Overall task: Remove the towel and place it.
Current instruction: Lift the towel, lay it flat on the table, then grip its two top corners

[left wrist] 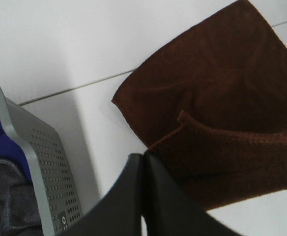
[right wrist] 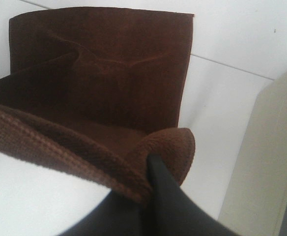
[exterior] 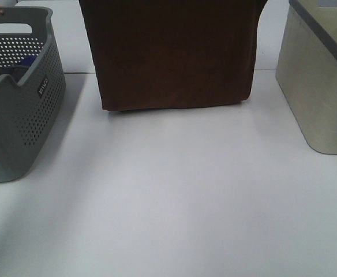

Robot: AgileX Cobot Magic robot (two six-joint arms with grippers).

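Across the upper middle of the exterior view, the towel (exterior: 174,52) hung as a dark sheet. Its lower edge was at or just above the white table (exterior: 174,196), between the grey basket (exterior: 18,115) at left and the beige bin (exterior: 318,86) at right. The left claw (left wrist: 143,164) and the right claw (right wrist: 152,169) were each clenched on a hem corner. Lifting looked done; laying the towel down remained.

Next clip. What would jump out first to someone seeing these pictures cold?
A big brown towel hangs mid-table at the back, pinched by the left claw and the right claw. A grey perforated basket stands on the left, a beige bin on the right.
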